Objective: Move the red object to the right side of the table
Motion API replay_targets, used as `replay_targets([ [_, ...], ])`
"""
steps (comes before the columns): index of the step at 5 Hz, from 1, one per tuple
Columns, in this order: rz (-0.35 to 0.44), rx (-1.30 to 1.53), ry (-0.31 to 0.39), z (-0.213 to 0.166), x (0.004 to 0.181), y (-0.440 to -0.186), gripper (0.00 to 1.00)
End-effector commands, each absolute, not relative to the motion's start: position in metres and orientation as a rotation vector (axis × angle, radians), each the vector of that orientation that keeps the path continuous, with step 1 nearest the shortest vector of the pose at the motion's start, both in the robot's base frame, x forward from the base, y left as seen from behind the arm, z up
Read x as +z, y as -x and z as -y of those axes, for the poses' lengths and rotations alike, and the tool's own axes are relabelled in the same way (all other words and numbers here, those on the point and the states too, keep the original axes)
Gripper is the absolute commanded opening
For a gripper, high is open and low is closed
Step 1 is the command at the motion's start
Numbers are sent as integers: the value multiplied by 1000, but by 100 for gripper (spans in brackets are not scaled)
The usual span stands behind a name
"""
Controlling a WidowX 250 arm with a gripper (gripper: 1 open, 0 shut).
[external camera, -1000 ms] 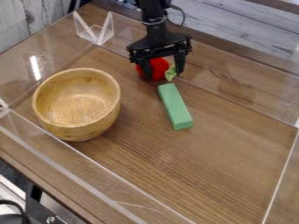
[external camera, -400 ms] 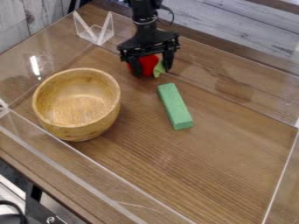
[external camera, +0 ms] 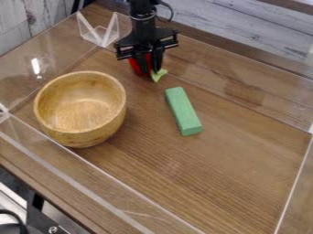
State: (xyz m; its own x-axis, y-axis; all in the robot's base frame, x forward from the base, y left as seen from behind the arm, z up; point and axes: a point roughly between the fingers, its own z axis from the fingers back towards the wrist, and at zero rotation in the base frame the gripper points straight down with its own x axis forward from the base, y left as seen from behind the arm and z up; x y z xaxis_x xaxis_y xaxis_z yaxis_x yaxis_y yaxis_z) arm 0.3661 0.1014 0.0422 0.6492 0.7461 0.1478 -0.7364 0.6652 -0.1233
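Progress-wise, imo the delivery half is all left to do: the right side of the table [external camera: 251, 146] is the goal, and the red object [external camera: 139, 66] isn't there, it's up toward the far edge, left of the middle, with its pale green leaf [external camera: 159, 75] poking out. The gripper [external camera: 148, 66] is right on it, so step 1 of 2, the grab, looks underway. Can't tell if the jaws have clamped it or not, too dark and blocked. Other stuff: 1 wooden bowl [external camera: 80, 109] near left, and 1 green block [external camera: 184, 111] that a low carry rightward could clip.
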Motion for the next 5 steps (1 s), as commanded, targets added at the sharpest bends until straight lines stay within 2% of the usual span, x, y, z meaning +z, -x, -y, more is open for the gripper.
replay_targets([
  [1, 249, 794, 32, -90, 68, -377, 0],
  [2, 233, 758, 8, -75, 71, -378, 0],
  [4, 181, 828, -45, -77, 48, -378, 0],
  [5, 147, 883, -61, -92, 34, -375, 0],
])
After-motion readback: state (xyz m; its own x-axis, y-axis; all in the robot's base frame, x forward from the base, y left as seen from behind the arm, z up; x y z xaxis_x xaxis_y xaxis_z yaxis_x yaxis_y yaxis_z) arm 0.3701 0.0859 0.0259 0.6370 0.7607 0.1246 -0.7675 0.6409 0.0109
